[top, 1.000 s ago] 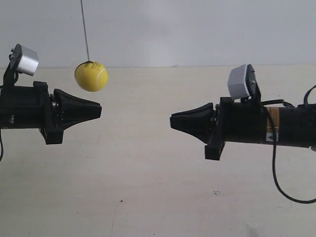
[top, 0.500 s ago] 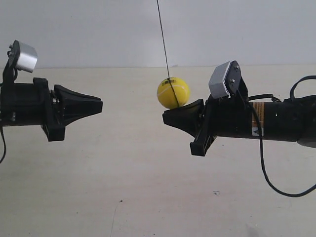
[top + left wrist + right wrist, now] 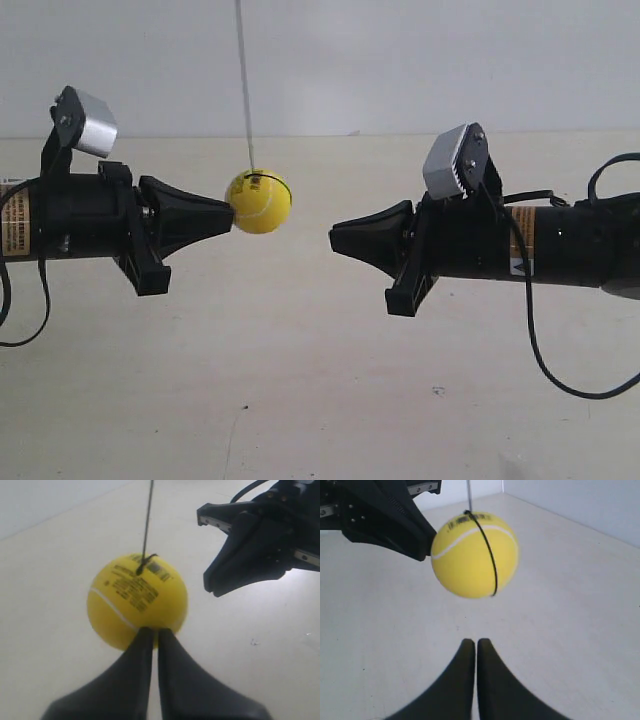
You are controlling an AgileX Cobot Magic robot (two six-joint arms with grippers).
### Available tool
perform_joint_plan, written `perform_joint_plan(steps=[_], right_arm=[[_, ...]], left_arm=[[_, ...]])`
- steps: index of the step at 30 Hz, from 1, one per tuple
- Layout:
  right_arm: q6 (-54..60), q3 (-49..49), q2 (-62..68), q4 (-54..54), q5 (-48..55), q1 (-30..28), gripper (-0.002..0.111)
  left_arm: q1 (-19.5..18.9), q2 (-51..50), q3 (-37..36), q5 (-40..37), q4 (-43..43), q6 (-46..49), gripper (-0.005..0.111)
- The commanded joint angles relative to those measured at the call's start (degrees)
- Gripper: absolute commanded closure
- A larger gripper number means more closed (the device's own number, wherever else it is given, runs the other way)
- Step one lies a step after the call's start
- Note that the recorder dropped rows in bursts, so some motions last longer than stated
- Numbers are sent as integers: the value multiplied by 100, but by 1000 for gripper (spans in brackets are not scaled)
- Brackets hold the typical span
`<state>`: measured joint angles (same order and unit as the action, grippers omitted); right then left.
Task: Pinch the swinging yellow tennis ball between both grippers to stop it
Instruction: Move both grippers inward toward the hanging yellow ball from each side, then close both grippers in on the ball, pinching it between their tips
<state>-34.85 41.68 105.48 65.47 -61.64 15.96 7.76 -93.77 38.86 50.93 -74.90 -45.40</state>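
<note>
Your left hand [image 3: 150,631], jaws together, touches the yellow tennis ball [image 3: 260,201]. Your right hand [image 3: 474,642], also closed, sits apart, directly opposite.

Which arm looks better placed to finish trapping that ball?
The right, probably. The left end effector touches the ball, jaws shut. The right end effector faces it across a clear gap, so pushing in would complete the pinch.

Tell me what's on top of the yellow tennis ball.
A thin dark string is knotted atop the yellow tennis ball, beside small dark print. The tip of the left tool covers part of its side.
</note>
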Motion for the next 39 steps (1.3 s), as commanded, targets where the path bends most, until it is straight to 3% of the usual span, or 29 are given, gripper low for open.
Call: perform_joint_plan(steps=[1,12,26,39], right_arm=[[47,29,-6,-21,-91,3,108],[419,29,-6,-338,-130,3,108],[537,154,45,-468,-423,3,108],[391,309,333,-381,-770,3,108]], left_arm=[[29,-24,14,-143,195,118,102],[29,-24,14,-131,220,235,102],[29,-24,14,-98,867,817,102],[29,-24,14,46,666,639,102]])
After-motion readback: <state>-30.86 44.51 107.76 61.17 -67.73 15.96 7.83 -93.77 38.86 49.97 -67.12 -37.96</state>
